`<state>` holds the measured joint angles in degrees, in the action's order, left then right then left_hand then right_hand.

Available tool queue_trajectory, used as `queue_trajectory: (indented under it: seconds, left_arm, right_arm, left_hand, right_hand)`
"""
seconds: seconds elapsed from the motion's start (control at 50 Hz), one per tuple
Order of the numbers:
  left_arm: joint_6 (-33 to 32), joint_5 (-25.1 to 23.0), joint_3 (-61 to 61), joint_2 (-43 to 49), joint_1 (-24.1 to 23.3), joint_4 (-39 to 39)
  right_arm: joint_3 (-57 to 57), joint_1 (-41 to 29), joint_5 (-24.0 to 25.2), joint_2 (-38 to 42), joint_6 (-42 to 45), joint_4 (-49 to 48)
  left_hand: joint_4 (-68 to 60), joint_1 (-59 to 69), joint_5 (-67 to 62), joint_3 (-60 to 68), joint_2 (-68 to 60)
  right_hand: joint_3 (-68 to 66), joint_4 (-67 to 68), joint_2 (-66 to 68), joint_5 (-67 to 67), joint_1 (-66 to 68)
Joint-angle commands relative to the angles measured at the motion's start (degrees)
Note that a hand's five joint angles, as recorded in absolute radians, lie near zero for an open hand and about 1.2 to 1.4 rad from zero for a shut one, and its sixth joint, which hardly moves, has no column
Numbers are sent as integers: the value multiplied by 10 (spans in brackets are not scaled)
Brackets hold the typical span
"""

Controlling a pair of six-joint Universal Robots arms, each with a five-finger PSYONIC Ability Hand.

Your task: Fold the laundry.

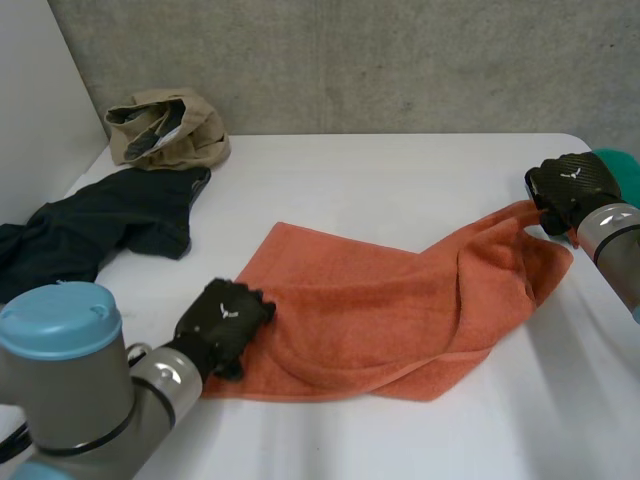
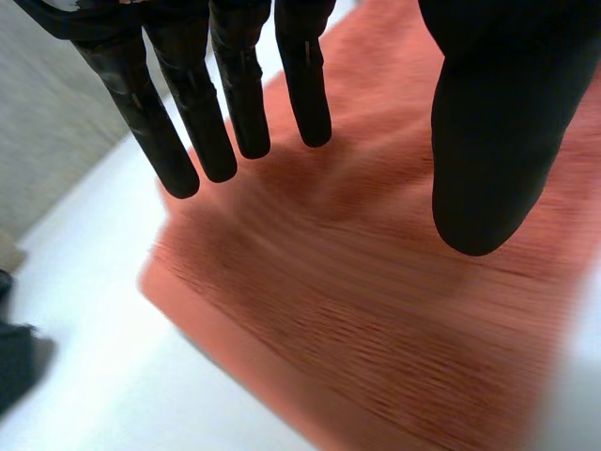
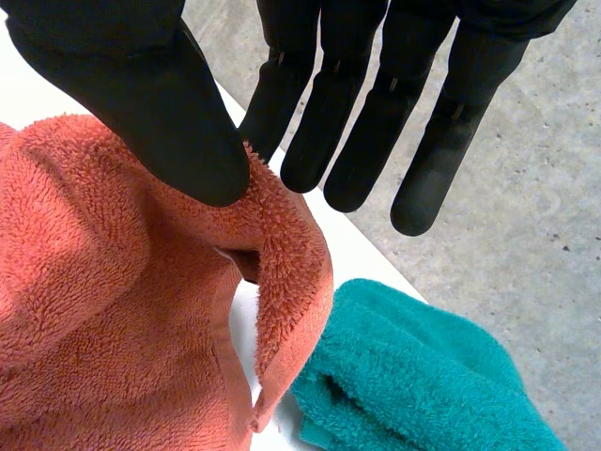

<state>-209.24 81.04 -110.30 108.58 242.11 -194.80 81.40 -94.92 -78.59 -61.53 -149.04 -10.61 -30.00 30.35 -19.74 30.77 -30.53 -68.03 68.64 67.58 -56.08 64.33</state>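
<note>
While white table (image 1: pixel 400 170) meets grey wall (image 1: pixel 400 60) — left fingers (image 2: pixel 239 103) straight over orange towel (image 1: pixel 380 310) | right fingers (image 3: pixel 376 113) pinch corner.

The towel (image 1: pixel 370 320) lies across the middle of the counter (image 1: pixel 400 170), its near-left corner under the left robot hand (image 1: pixel 222 315). Its right corner is pinched by the right robot hand (image 1: pixel 570 185) at the right edge, beside a second towel (image 3: pixel 423 376). The near garment (image 1: pixel 110 225) lies along the left edge, and the far garment (image 1: pixel 170 130) lies behind it.

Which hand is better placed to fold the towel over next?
Right, probably. The right hand pinches a corner of the towel between thumb and fingers, so it could carry that corner across. The left hand is open over the opposite end, gripping nothing.
</note>
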Motion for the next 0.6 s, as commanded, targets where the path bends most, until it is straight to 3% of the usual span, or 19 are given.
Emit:
queue_trajectory:
  seconds: [0.02, 0.24, 0.6]
  left_arm:
    - [30, -36, -40, -32, -6, 30]
    - [30, -3, -24, 16, -5, -24]
    - [12, 6, 9, 51, -10, -87]
  right_arm:
    - [1, -1, 0, 2, 2, 0]
    - [7, -1, 0, 2, 2, 0]
    - [14, -2, -1, -1, 3, 0]
  left_hand:
    - [-16, 12, -18, 8, -10]
    - [-64, 61, -67, 57, -59]
    - [-181, 177, -183, 173, -175]
  right_hand:
    - [-120, 114, 124, -139, 157]
    - [-120, 114, 124, -139, 157]
    - [-120, 114, 124, -139, 157]
